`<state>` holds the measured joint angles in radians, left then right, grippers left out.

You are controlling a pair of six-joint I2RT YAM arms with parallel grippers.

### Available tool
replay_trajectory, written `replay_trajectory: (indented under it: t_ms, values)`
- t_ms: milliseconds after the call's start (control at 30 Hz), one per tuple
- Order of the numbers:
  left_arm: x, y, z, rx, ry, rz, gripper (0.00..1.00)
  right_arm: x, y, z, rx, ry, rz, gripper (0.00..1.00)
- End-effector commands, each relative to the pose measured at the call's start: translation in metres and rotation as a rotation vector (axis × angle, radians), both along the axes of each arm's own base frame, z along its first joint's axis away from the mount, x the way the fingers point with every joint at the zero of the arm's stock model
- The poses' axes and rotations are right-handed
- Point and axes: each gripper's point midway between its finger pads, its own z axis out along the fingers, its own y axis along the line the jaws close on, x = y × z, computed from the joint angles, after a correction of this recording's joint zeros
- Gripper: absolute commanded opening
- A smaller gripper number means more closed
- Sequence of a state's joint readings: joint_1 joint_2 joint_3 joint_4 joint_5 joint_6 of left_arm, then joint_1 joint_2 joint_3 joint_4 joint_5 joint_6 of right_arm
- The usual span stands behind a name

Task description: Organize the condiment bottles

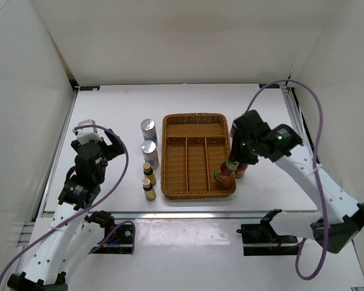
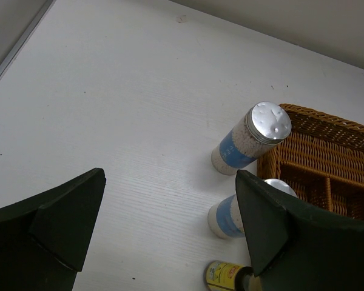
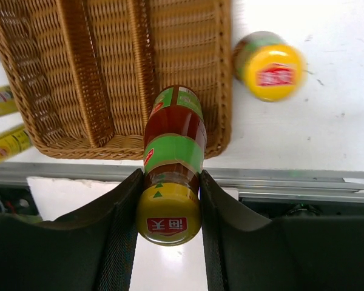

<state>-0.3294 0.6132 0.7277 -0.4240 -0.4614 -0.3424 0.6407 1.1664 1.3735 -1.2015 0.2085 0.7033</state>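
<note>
From above, the right end effector (image 1: 230, 165) covers the cap of the held sauce bottle (image 1: 223, 174) and most of the second sauce bottle (image 1: 242, 171), toward the counter's (image 1: 109, 121) right edge. In the left wrist view a finger (image 2: 285, 224) hides half the nearer shaker (image 2: 222, 216), and the bottom edge crops a tiny bottle (image 2: 223, 276). The right wrist view shows the second sauce bottle blurred

Bright, even light; faint, soft shadows on the white table (image 1: 109, 109). Glare whitens the top of the shaker (image 2: 249, 136) left of the wicker tray (image 2: 318, 116); the sauce bottle (image 3: 270, 63) right of it is blurred.
</note>
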Motion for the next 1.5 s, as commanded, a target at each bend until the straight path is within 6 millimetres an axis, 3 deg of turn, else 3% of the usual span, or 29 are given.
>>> replay_trajectory:
  t_ms: [0,367,500,533,633,767,867,1000,1133,1300,1467]
  values:
    - [0.0,0.002,0.004,-0.011,-0.018,0.014,0.99,0.018,0.024,0.004,0.019,-0.073,0.006,0.0]
    - [0.0,0.003,0.004,-0.008,-0.019,0.023,0.99,0.025,0.025,-0.041,-0.104,0.017,0.003,0.01]
    - [0.0,0.003,0.004,-0.008,-0.019,0.023,0.99,0.023,0.029,-0.049,-0.116,0.038,0.026,0.21]
    - [0.0,0.003,0.004,-0.008,-0.019,0.023,0.99,0.023,0.029,-0.049,-0.116,0.038,0.026,0.37]
    - [0.0,0.003,0.004,-0.008,-0.019,0.023,0.99,0.022,0.031,-0.049,-0.12,0.036,0.043,0.63]
    - [0.0,0.003,0.004,-0.008,-0.019,0.023,0.99,0.023,0.029,-0.036,-0.097,-0.007,0.036,0.79]
    - [0.0,0.003,0.004,-0.008,-0.019,0.023,0.99,0.023,0.023,-0.016,-0.09,-0.052,0.031,0.79]
    - [0.0,0.003,0.004,-0.008,-0.019,0.023,0.99,0.031,0.016,0.032,-0.053,-0.192,0.019,0.79]
    - [0.0,0.003,0.004,-0.008,-0.019,0.023,0.99,0.033,-0.011,0.056,-0.101,-0.295,-0.02,0.77]
    - [0.001,0.003,0.002,-0.005,-0.01,0.023,0.99,0.044,-0.035,0.049,-0.198,-0.277,-0.061,0.76]
    - [0.002,0.002,0.004,-0.008,-0.019,0.023,0.99,0.047,-0.047,0.018,-0.223,-0.18,-0.101,0.74]
